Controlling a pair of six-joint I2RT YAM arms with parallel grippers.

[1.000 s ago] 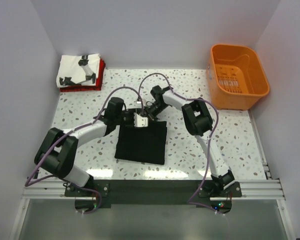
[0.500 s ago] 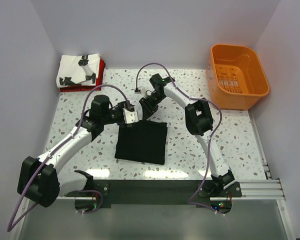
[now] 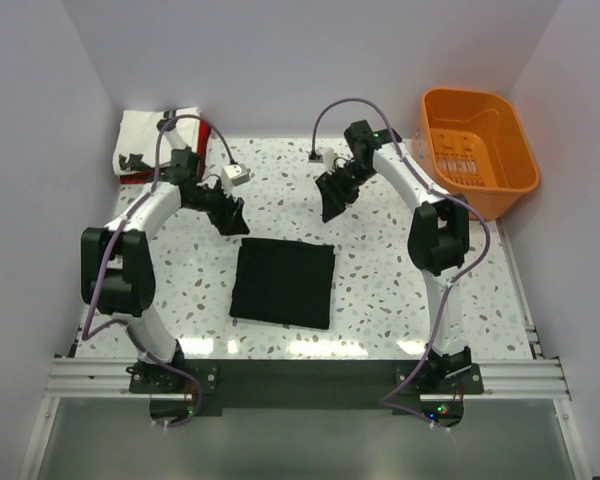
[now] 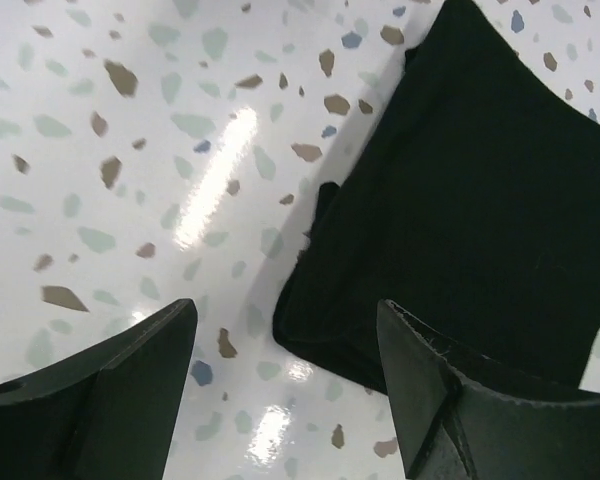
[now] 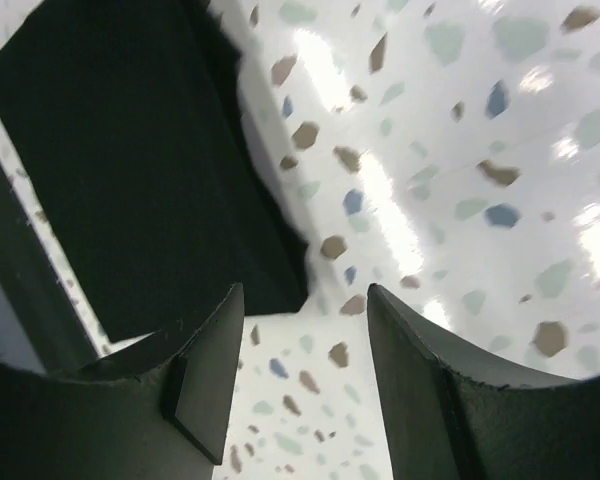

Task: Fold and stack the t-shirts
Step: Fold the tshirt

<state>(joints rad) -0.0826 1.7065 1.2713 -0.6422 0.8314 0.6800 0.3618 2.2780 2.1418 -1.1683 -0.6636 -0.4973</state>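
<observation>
The left fingers (image 4: 110, 390) stand wide apart and hold nothing. The right fingers (image 5: 205, 380) are also parted and empty. Both hover above the desk (image 3: 380, 290), just past the far corners of the black t-shirt (image 3: 283, 283). That shirt lies near the middle of the desk, folded into a tidy rectangle and touched by neither arm. In the far left corner, the white t-shirt (image 3: 145, 135) rests folded on the red t-shirt (image 3: 203, 138). The orange basket (image 3: 477, 150) sits far right. The folding looks finished, and what seems left is moving the black shirt onto that pile.
</observation>
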